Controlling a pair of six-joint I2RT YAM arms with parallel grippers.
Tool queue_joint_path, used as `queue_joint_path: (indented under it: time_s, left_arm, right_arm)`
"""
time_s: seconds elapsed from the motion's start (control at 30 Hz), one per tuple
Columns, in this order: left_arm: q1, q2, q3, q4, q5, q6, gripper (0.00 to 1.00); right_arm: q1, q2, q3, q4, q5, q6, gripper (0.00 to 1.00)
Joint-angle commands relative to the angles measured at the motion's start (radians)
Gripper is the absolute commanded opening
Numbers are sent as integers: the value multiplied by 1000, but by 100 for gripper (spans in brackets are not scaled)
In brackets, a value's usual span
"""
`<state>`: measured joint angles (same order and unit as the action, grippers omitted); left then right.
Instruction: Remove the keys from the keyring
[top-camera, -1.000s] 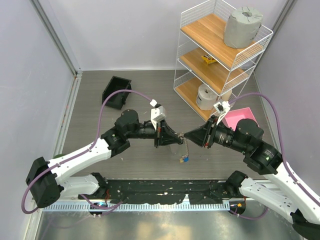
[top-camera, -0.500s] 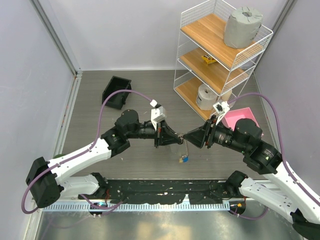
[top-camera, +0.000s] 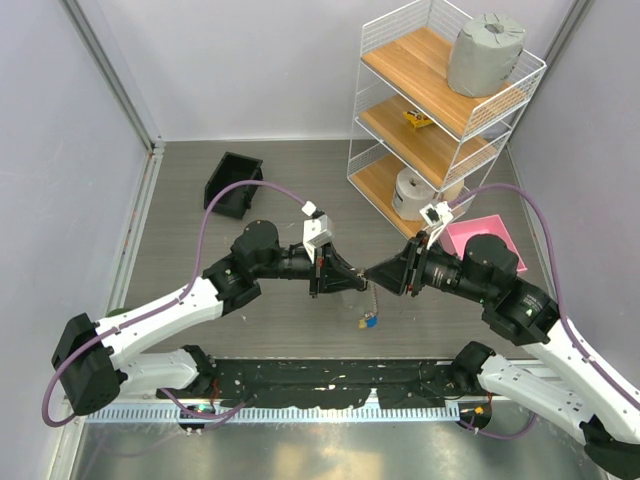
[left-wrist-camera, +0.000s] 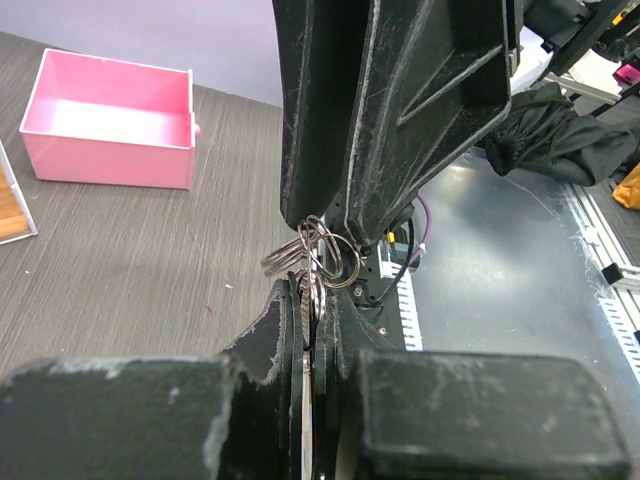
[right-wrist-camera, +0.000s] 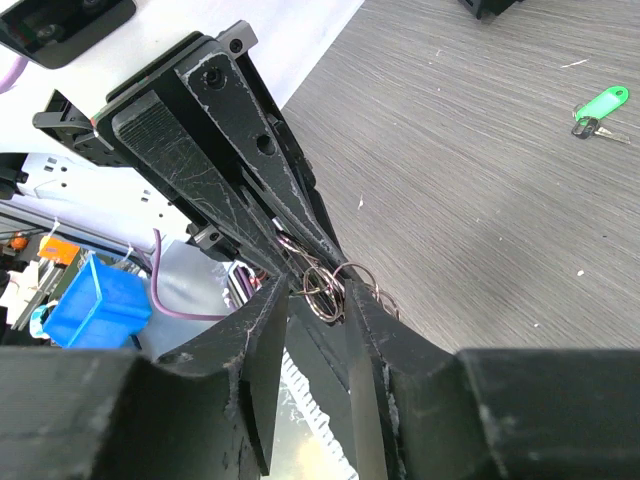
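The keyring (left-wrist-camera: 318, 258) is a cluster of thin silver rings held up between the two grippers above the table. My left gripper (left-wrist-camera: 312, 290) is shut on it from the left; in the top view this gripper (top-camera: 352, 279) points right. My right gripper (right-wrist-camera: 318, 290) is open, its two fingertips standing either side of the small rings (right-wrist-camera: 336, 284), and it meets the left one tip to tip (top-camera: 374, 273). A short chain (top-camera: 372, 298) hangs below them with the keys (top-camera: 369, 320), blue and yellow heads showing. The black key lies on the table.
A pink box (top-camera: 478, 238) lies behind the right arm and also shows in the left wrist view (left-wrist-camera: 110, 130). A white wire shelf (top-camera: 450, 110) stands at the back right, a black box (top-camera: 233, 183) at the back left. A green-tagged key (right-wrist-camera: 598, 104) lies on the table.
My right gripper is open slightly wider than before. The left arm and the hanging keys have stayed put.
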<state>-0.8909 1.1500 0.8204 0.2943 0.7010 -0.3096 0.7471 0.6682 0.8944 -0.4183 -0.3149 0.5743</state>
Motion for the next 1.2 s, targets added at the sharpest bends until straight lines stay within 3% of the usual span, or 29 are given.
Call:
queue_joint_path:
  time_s: [0.0,0.33,0.77,1.17]
  left_arm:
    - [-6,-10,23,55,9,-2,0]
    - [-9,-6,20,51,5,3,0]
    - [-29,-4,28,-4,-24,56,0]
    - [-77,13,51,-116,-133,148,4]
  right_arm:
    - [6,-7,28,52,-23,6,33]
    - [5,-22,26,47,-18,15,17]
    - [6,-39,40,35,0,19,6]
    - [6,-15,69,-33,77,22,5]
